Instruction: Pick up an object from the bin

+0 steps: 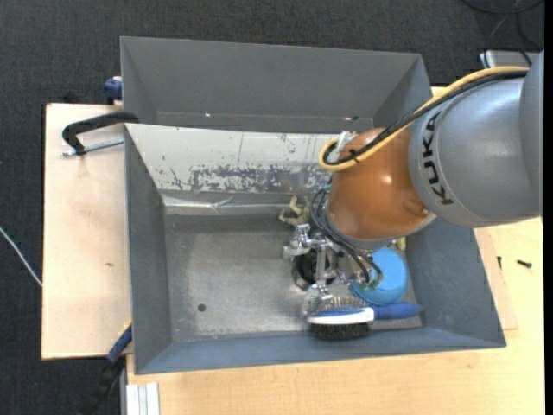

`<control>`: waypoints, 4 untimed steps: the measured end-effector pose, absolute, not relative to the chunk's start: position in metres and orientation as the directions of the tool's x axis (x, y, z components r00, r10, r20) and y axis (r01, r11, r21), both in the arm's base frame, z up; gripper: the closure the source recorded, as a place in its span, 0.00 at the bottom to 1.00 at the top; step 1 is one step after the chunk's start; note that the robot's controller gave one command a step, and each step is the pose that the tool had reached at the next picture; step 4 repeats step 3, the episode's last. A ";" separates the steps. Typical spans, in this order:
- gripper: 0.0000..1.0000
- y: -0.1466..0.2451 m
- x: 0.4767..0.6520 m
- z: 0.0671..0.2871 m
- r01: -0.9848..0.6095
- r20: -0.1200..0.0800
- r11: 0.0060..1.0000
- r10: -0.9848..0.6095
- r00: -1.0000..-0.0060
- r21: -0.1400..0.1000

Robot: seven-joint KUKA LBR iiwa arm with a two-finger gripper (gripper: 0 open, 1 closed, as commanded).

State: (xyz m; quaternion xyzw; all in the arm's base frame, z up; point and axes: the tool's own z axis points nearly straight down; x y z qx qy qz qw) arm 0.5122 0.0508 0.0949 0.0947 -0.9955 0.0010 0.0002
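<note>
Blue-handled brush (343, 319), black bristles, lies along front wall of bin (225, 275) near right corner, long axis parallel to wall. Gripper (327, 275) just behind brush, over small black item (303, 271). Blue round cup (390, 275) close on right-wall side. Gripper opening: cannot tell.

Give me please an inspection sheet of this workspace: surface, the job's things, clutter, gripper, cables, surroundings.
Surface: grey metal bin, floor scuffed, back wall scratched.
Job's things: small black thing under the gripper, kind unclear.
Clutter: black-bristled brush with blue handle at the front wall; blue round plastic cup behind it; small yellowish thing near the back wall.
Gripper: gripper low in the bin, right of centre.
Cables: yellow cable along the arm to its orange cover.
Surroundings: dark carpet.
</note>
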 end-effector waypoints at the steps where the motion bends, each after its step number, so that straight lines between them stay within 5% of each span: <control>1: 0.00 0.012 0.524 0.095 -0.018 -0.011 1.000 -0.018 -1.000 0.023; 2: 1.00 0.000 0.524 0.095 -0.018 -0.009 1.000 -0.018 -1.000 0.004; 3: 1.00 0.037 0.509 0.221 -0.121 -0.013 0.993 -0.121 -0.993 0.001; 4: 1.00 0.037 0.509 0.221 -0.121 -0.013 0.993 -0.121 -0.993 0.001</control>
